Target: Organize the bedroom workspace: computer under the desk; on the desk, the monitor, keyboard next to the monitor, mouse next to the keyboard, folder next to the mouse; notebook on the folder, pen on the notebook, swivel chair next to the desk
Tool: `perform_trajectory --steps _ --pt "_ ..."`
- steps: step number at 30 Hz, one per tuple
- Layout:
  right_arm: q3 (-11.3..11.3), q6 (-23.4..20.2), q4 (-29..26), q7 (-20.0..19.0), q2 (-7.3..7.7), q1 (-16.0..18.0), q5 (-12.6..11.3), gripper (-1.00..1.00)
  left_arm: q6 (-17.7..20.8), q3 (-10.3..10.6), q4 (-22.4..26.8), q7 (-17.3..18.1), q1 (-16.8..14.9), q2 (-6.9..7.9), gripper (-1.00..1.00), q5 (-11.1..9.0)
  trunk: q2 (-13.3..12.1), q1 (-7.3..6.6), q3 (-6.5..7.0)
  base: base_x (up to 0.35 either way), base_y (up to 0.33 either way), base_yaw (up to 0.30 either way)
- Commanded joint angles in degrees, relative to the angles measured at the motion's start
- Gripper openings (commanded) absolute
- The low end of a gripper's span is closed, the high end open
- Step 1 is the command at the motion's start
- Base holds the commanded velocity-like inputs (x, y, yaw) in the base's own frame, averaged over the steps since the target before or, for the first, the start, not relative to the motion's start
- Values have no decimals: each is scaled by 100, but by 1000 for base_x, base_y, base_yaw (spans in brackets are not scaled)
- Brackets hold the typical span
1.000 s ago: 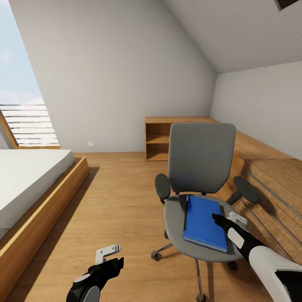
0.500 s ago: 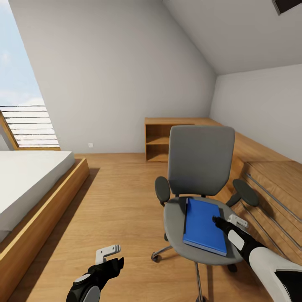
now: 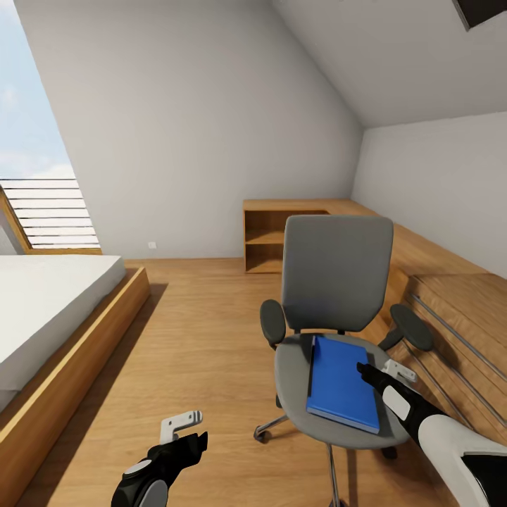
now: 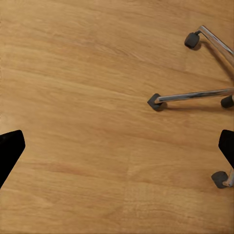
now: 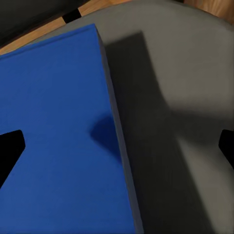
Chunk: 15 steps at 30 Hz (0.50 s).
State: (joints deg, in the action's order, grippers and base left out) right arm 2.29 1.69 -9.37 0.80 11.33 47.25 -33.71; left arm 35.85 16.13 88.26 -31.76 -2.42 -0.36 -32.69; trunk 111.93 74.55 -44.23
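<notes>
Where it lies flat on the swivel chair point(image 3: 336, 282), bright blue folder point(image 3: 341, 382), black spine, right end effector point(image 3: 380, 373) spread above it

Left hand point(image 3: 184, 431): black, with one light grey finger bracket and one black finger.
Left wrist: black, with a small grey oval patch.
Right hand point(image 3: 374, 371): black, with a light grey bracket beside it.
Right wrist: black, with a white patch.
Right arm: smooth white shell, black part near the elbow.

Grey swivel chair point(image 3: 336, 296) on plank floor point(image 3: 197, 331); blue folder point(image 3: 341, 383) flat on seat.
</notes>
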Motion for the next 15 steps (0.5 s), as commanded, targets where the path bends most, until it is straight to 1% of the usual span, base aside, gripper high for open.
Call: perform_trajectory --steps 1,6,11,15 --pt "26 16 0 8 1 3 -37 100 8 5 7 -58 -4 1 100 -61 3 -1 -5 0 0 0" --pt "26 17 -16 5 1 3 -35 100 3 5 7 -54 -4 5 100 -66 3 -1 -5 33 0 0" --pt "35 23 -285 0 1 3 -11 100 2 6 7 -46 -4 1 100 -71 3 -1 -5 231 0 0" --pt "34 24 -390 3 -4 3 113 100 1 11 7 -46 -4 1 100 -66 3 -1 -5 131 0 0"
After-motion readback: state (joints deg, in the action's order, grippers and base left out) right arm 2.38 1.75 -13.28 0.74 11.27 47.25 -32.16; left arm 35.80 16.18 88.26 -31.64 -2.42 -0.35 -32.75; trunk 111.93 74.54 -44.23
